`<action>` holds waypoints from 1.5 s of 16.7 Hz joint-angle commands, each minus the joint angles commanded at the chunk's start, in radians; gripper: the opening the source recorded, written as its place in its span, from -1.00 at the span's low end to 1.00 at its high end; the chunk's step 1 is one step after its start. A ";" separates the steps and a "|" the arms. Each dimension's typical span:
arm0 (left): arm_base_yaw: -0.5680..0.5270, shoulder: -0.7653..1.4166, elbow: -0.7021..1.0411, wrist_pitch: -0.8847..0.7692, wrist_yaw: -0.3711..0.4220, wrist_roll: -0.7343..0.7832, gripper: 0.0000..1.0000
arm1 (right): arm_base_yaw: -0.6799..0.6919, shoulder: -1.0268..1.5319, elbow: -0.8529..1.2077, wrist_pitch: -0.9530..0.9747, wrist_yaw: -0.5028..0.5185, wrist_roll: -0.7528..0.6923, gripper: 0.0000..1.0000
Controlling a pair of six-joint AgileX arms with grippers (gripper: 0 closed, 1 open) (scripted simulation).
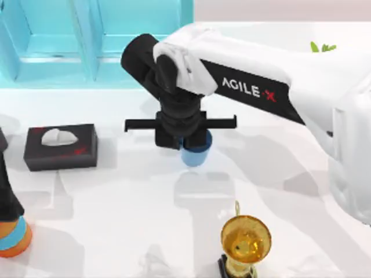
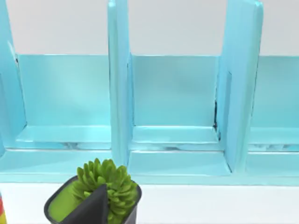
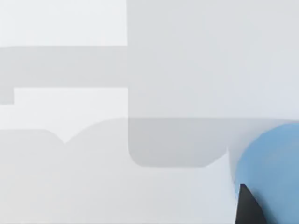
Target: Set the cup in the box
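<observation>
The small blue cup (image 1: 196,154) stands out from under my right gripper (image 1: 182,141) near the middle of the table. The gripper points down and is shut on the cup's upper part, so the rim is hidden beneath it. In the right wrist view the cup (image 3: 273,163) fills one corner with a dark fingertip (image 3: 246,207) against it, and the white table lies below. The turquoise box (image 1: 87,40) with open compartments stands at the back left, and its compartments (image 2: 175,116) appear in the left wrist view. My left arm (image 1: 6,191) is parked at the left edge.
A black tissue box (image 1: 61,146) lies at the left. A gold trophy cup (image 1: 245,240) stands at the front, right of centre. An orange and blue object (image 1: 14,237) sits at the front left. A green plant in a dark pot (image 2: 105,196) stands before the turquoise box.
</observation>
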 joint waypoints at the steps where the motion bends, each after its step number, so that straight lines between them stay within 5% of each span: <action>1: 0.000 0.000 0.000 0.000 0.000 0.000 1.00 | -0.021 -0.017 -0.009 -0.006 -0.005 -0.021 -1.00; 6: 0.000 0.000 0.000 0.000 0.000 0.000 1.00 | -0.254 -0.192 -0.124 -0.065 -0.054 -0.270 -1.00; 16: 0.000 0.000 0.000 0.000 0.000 0.000 1.00 | -1.033 -0.669 -0.517 -0.205 -0.179 -1.025 -1.00; 25: 0.000 0.000 0.000 0.000 0.000 0.000 1.00 | -1.143 -0.762 -0.595 -0.222 -0.206 -1.136 -1.00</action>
